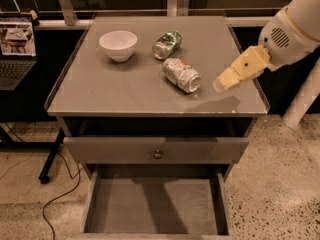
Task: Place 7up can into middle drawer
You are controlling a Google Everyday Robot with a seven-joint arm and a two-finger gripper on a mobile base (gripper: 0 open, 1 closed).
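The 7up can (pixel 181 75), silver-white and wrinkled, lies on its side on the cabinet top (pixel 125 91), right of centre. My gripper (pixel 223 83) hangs well above the top's right part, a short way to the right of the can and apart from it. It holds nothing. The middle drawer (pixel 155 204) is pulled out at the bottom of the view, showing a plain flat grey floor with nothing in it.
A white bowl (pixel 118 45) stands at the back left of the top. A smoother green can (pixel 167 45) lies behind the 7up can. A drawer with a round brass knob (pixel 157 154) is slightly ajar above the open one. A laptop (pixel 15 54) sits at the left.
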